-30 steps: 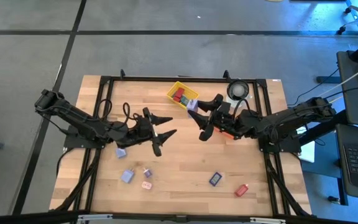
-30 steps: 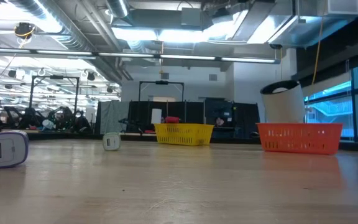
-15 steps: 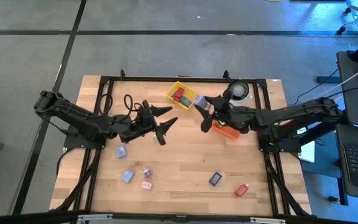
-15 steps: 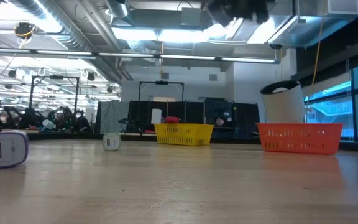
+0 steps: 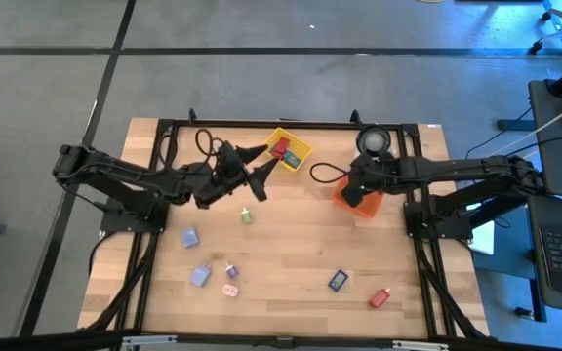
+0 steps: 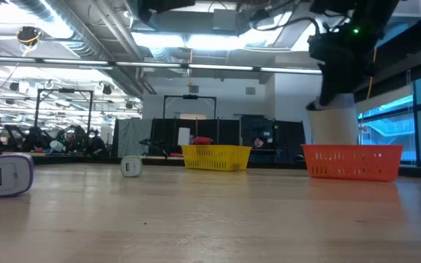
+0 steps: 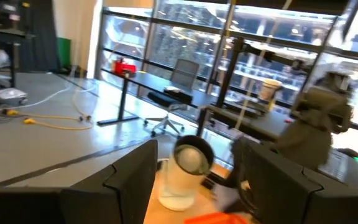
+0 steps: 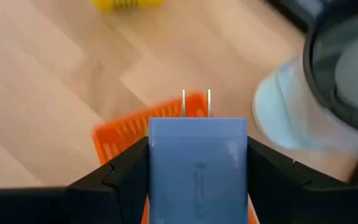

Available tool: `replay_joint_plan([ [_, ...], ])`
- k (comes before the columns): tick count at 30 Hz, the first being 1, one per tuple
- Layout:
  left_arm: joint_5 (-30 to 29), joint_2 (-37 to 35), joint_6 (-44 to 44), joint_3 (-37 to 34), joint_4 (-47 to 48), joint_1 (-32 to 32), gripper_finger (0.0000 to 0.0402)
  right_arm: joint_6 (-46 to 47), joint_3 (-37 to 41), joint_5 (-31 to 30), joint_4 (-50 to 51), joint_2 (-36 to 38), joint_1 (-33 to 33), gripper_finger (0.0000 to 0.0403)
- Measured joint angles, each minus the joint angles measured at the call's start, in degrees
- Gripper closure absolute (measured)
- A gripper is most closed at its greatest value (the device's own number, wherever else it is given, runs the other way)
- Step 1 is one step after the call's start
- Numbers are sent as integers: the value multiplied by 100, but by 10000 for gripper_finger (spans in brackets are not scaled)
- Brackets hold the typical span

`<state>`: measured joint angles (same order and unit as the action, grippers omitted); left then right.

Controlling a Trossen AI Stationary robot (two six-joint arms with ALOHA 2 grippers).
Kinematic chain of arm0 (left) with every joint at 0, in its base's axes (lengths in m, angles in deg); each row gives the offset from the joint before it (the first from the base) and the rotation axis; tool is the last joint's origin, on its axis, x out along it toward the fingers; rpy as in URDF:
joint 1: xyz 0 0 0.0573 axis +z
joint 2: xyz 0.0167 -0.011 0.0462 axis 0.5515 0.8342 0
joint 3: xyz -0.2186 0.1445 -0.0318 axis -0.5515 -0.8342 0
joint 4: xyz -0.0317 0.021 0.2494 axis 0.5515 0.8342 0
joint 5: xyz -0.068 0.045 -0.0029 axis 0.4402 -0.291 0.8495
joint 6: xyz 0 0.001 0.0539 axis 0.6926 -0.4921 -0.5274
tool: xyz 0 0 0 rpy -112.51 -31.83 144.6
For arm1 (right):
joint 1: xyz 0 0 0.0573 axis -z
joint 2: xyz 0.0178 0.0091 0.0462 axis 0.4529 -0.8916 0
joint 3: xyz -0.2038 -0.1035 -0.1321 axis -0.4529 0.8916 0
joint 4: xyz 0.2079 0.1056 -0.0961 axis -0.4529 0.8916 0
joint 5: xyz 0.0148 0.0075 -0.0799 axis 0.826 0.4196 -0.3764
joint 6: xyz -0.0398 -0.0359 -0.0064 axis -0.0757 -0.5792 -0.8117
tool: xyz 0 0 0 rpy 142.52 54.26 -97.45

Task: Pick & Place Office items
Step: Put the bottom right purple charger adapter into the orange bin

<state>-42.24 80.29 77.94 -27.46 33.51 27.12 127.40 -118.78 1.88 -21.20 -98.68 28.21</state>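
High view: right gripper (image 5: 354, 183) over orange bin (image 5: 355, 203); left gripper (image 5: 254, 166), fingers apart, beside yellow bin (image 5: 287, 150); loose pieces at the table's 6 o'clock; white roll (image 5: 373, 143).
Right wrist view: blue plug adapter (image 8: 197, 167) clamped between fingers (image 8: 114, 180), above orange bin.

Nothing here can be read: the lavender charger (image 8: 197, 165) between the right gripper's (image 8: 197, 180) fingers bears only a faint embossed mark (too blurred to make out), with no legible label.
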Motion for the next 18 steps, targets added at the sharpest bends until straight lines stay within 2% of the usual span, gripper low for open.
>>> replay_joint_plan([
  [5, 0, 0, 30, 0, -3, 392, 169, 5, 0, 28, 175, -4, 41, 184],
  [12, 0, 0, 528, 0, -2, 822, 169, 44, 22, -101, 124, -357, 41, 183],
  [18, 75, 0, 597, 0, -2, 919, 169, 194, 406, 178, -25, -737, 39, 183],
])
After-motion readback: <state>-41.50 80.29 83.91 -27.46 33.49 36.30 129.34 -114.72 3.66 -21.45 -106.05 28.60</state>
